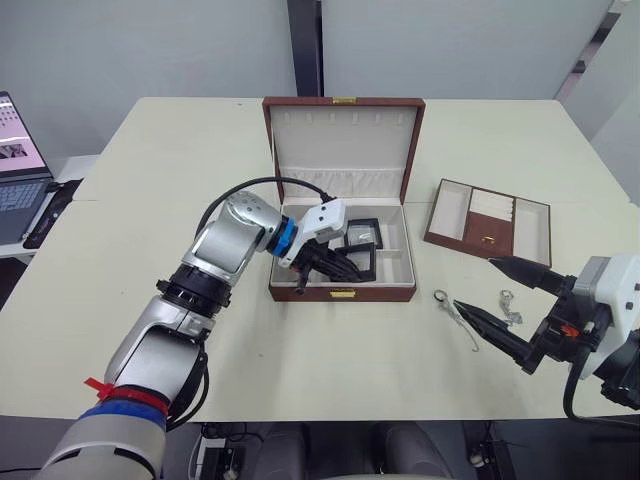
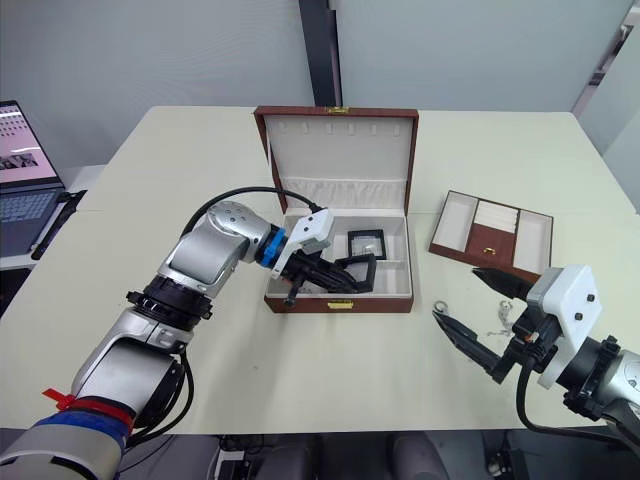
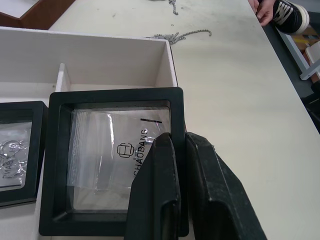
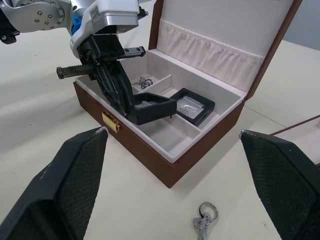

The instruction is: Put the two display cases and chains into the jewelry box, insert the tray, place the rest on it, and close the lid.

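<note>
Gripping the rim of a black display case [image 4: 152, 106], the left gripper [image 1: 340, 264] is holding it tilted over the front part of the open jewelry box [image 1: 342, 291]; its two fingers [image 3: 157, 195] are pinching the frame edge between them, one inside, one outside. A second display case [image 2: 366, 243] is lying flat in the box, just behind the held one. A chain [image 4: 145, 81] is sitting in a small compartment near the box's left wall. The lid [image 1: 343, 135] is standing upright at the back.

The box is sitting around the middle of the desk [image 1: 150, 180], toward the far edge. The tray [image 1: 488, 221], brown with pale compartments, is lying on the desk to the right of the box, apart from it. Nearer the front edge, a key ring with chain [image 1: 455, 308] and another small chain [image 1: 510, 308] are lying between the box and the right gripper [image 1: 498, 292].

The right gripper is hovering above the desk near the right front corner, fingers spread wide, holding nothing. A laptop [image 1: 20, 170] is sitting off the left edge.
</note>
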{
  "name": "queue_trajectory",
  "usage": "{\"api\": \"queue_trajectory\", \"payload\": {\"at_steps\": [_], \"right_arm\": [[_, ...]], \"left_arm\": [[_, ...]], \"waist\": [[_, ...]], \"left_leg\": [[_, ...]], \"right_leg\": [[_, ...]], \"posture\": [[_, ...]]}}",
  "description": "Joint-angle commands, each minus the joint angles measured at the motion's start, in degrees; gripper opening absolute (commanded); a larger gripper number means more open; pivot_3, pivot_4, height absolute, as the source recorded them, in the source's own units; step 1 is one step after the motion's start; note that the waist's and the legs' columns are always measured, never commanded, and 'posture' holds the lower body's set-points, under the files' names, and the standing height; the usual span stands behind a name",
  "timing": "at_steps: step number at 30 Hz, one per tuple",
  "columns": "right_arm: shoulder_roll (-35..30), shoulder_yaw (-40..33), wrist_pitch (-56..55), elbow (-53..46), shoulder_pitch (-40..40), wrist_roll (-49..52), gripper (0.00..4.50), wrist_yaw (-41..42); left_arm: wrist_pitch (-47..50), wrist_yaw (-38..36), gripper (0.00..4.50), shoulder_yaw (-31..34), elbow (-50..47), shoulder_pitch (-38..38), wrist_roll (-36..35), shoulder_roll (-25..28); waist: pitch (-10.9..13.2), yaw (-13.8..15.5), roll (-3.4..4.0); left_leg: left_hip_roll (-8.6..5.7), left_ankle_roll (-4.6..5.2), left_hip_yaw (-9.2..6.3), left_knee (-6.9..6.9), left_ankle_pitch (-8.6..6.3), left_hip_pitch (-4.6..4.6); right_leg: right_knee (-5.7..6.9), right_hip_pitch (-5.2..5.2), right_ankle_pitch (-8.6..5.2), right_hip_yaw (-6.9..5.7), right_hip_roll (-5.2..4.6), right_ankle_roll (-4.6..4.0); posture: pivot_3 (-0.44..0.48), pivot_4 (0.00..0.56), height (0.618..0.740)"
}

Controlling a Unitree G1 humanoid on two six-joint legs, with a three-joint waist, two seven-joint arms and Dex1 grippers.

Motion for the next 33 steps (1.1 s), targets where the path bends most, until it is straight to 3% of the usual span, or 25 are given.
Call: {"api": "queue_trajectory", "payload": {"at_steps": [1,13,24,27,33], "right_arm": [[-0.6,-1.4,-1.2,-0.9,-0.4,0.2,4.5,0.2],[-0.5,-1.2,-1.2,-0.7,-0.5,0.1,4.5,0.3],[-0.5,-1.7,-1.3,0.1,-0.5,0.2,4.5,0.9],[-0.6,-1.5,-1.2,0.1,-0.8,0.3,4.5,0.8],[-0.8,-1.8,-1.0,0.3,-0.9,0.4,4.5,1.0]], "left_arm": [[-0.4,0.6,0.8,0.3,-2.0,-0.4,-0.1,0.0],[-0.6,1.5,4.49,1.0,-1.7,-0.9,-0.5,-0.5],[-3.1,4.2,4.49,5.5,4.0,-4.1,-2.7,-2.8],[-3.4,5.3,3.89,7.2,6.6,-5.2,-3.2,-4.1],[-2.1,4.2,2.01,5.8,6.2,-2.9,-3.3,-5.1]], "waist": [[0.0,0.0,0.0],[0.0,0.0,0.0],[0.0,0.0,0.0],[0.0,0.0,0.0],[0.0,0.0,0.0]], "left_leg": [[0.0,0.0,0.0,0.0,0.0,0.0],[0.0,0.0,0.0,0.0,0.0,0.0],[-0.02,0.0,0.0,0.0,0.0,0.0],[-0.02,0.0,0.01,0.0,0.0,-0.01],[-0.02,0.0,0.02,0.0,0.0,0.0]], "right_leg": [[0.0,0.0,0.0,0.0,0.0,0.0],[0.0,0.0,0.0,0.0,0.0,0.0],[0.0,0.0,0.0,-0.01,0.0,0.0],[0.0,0.0,0.0,-0.02,0.0,0.0],[0.0,0.0,0.0,0.0,0.01,0.0]], "posture": [[0.0,0.15,0.74],[0.0,0.15,0.74],[0.0,0.15,0.74],[0.0,0.15,0.74],[0.0,0.15,0.74]]}}
